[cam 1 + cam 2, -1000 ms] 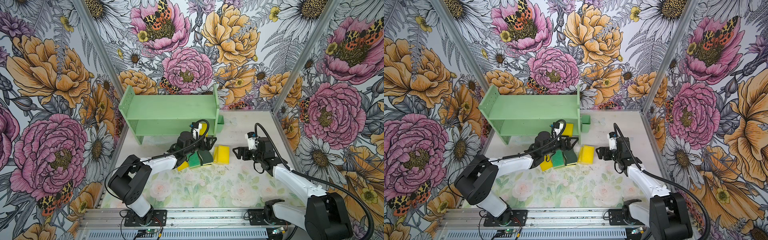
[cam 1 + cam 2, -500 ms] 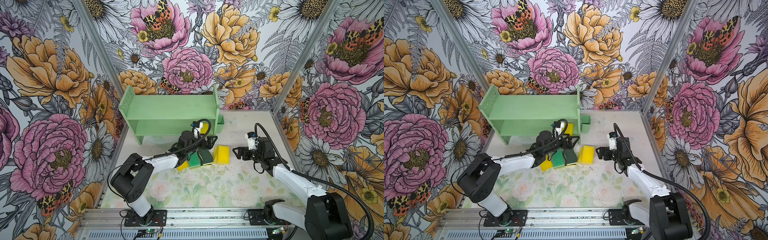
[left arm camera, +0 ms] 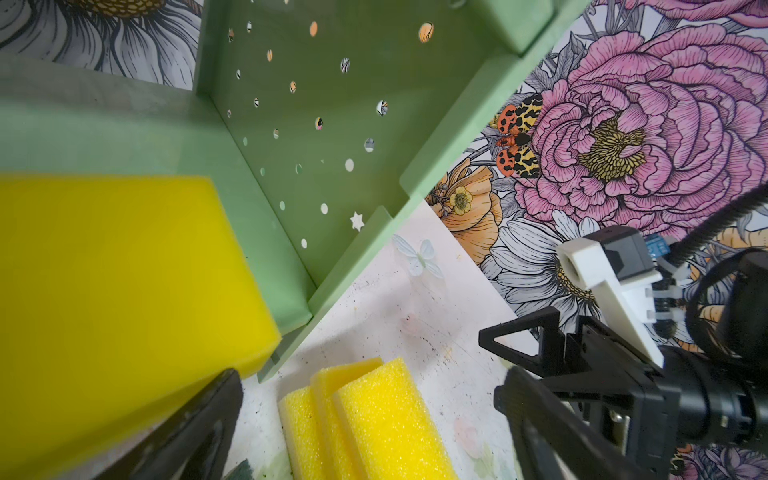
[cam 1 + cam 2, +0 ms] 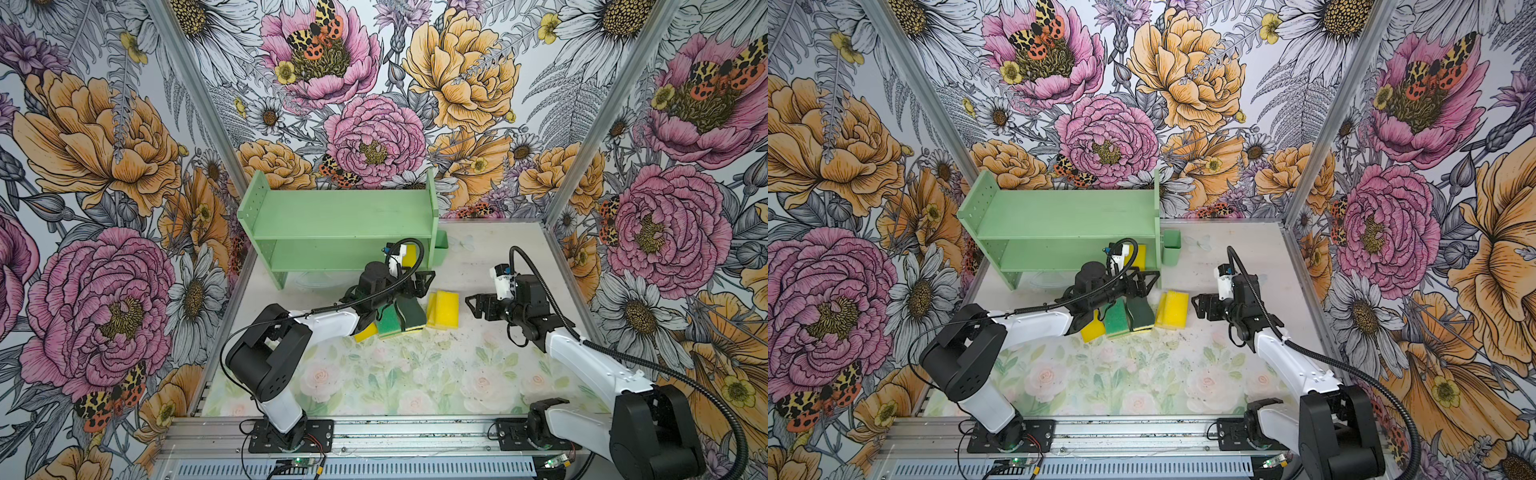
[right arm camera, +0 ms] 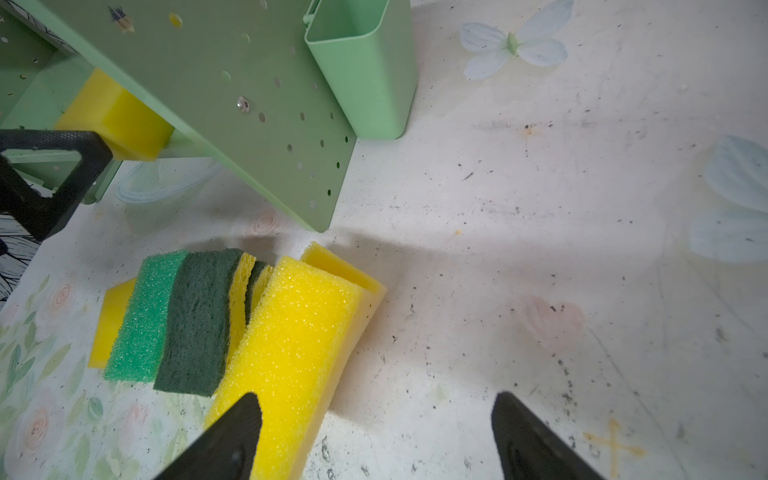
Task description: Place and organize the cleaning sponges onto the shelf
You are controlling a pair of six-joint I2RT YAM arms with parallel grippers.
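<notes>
We see a pale counter (image 4: 415, 374) printed with faint roses and speckled with dark crumbs, boxed in by walls (image 4: 374, 137) of big pink and orange flower wallpaper. The mint-green shelf (image 4: 340, 216) stands at the back, its long axis across the counter and its open face toward the arms. One yellow sponge (image 4: 410, 252) lies on the lower tier at the right end, beside the dotted panel (image 4: 432, 199), while the other sponges (image 4: 409, 316) stand on edge in a leaning row just in front, long axes pointing toward the shelf. The left pincer (image 4: 422, 284) hangs open and empty before that lower tier, and the right pincer (image 4: 471, 306) is open and empty just right of the row.
</notes>
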